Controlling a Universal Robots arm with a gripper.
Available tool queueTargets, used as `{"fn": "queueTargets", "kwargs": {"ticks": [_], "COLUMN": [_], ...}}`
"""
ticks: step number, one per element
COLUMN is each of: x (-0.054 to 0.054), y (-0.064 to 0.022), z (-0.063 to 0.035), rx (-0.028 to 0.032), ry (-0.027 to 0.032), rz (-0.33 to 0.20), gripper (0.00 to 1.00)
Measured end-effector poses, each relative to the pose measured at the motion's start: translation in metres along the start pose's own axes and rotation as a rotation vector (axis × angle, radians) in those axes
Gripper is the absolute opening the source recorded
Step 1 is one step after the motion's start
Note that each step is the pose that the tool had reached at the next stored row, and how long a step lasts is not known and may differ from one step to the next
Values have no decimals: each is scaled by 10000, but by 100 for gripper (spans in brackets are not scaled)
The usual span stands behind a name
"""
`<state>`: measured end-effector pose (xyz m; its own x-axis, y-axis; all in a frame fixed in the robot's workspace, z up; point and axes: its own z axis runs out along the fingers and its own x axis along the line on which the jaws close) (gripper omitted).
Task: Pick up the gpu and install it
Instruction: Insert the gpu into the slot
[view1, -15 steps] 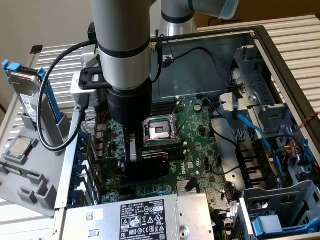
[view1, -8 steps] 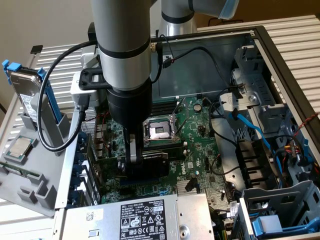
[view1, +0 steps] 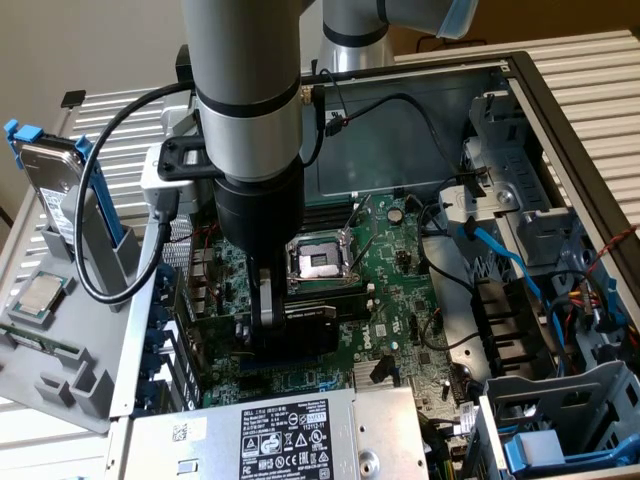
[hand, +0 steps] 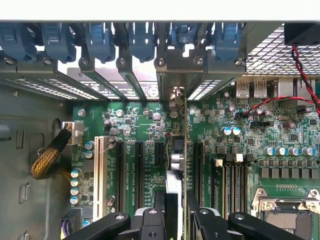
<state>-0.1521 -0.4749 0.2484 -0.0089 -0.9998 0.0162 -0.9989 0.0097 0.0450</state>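
The gpu (view1: 305, 335) stands on edge low inside the open computer case, its black shroud facing the exterior view's front, over the expansion slots of the green motherboard (view1: 400, 270). My gripper (view1: 268, 318) reaches straight down from above and is shut on it. In the wrist view the gpu (hand: 185, 145) shows edge-on as a thin green board with its black cooler beside it, and its silver bracket end (hand: 175, 95) sits against the case's rear slot openings. My gripper (hand: 176, 212) has a finger on each side of the card. Whether the card's edge sits in a slot is hidden.
A power supply (view1: 290, 440) lies at the case's front edge and the bare CPU socket (view1: 318, 262) is beside my arm. Blue slot latches (hand: 140, 40) line the rear wall. A white slot (hand: 98, 170) and a yellow-sleeved cable (hand: 47, 157) lie left of the card in the wrist view. A grey stand (view1: 60, 330) holds parts outside the case.
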Motion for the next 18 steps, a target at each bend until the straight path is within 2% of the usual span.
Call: {"fn": "queueTargets", "kwargs": {"ticks": [18], "x": [0], "y": [5], "z": [16], "rx": [7], "ry": [1], "rz": [0], "gripper": [27]}}
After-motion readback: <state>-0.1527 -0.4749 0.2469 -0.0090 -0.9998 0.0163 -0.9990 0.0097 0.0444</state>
